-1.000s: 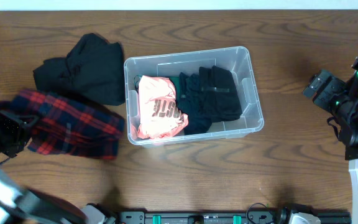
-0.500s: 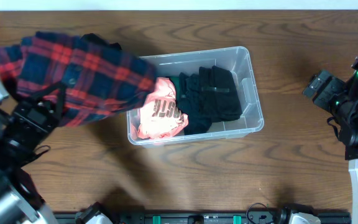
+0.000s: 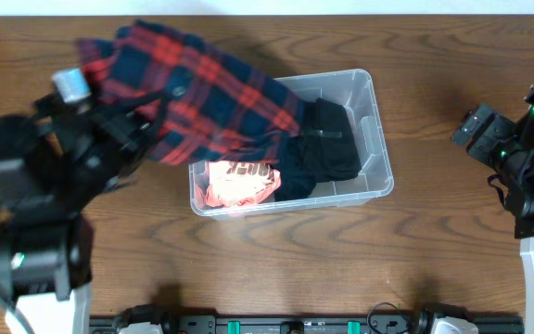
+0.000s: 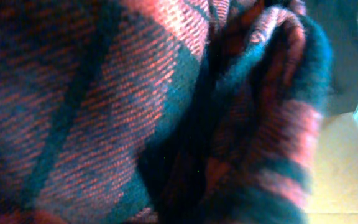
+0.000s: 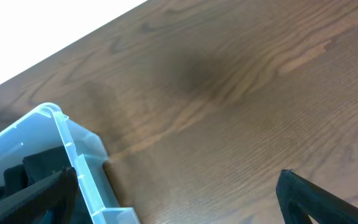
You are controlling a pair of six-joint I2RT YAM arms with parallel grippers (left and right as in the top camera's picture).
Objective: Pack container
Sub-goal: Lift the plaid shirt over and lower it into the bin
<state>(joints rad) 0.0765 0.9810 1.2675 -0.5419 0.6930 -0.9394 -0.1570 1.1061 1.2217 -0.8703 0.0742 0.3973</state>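
We see a dark wood-grain surface (image 3: 434, 260) from above. The container (image 3: 379, 139), a clear plastic rectangular bin with rounded corners and a rim lip, stands near its middle. A red and navy plaid shirt (image 3: 202, 93) hangs in the air over the bin's back left corner, hiding that corner and part of the rim.

The left claw (image 3: 135, 128) is mostly buried in the cloth. Its fingers cannot be made out, but the shirt hangs from it, so it is clamped on the fabric. The left wrist view is mostly filled with blurred woven plaid, soft and bunched into folds.

Inside the bin, a crumpled pink garment (image 3: 239, 181) with dark print lies at the left, half covered by the shirt. Black folded clothing (image 3: 327, 139) lies at the right.

The right claw (image 5: 176, 196) is spread wide and holds nothing, well apart from the bin. Only its two dark fingertips show, cut off at the bottom edge of the right wrist view. One translucent bin corner (image 5: 73, 162) shows there too.
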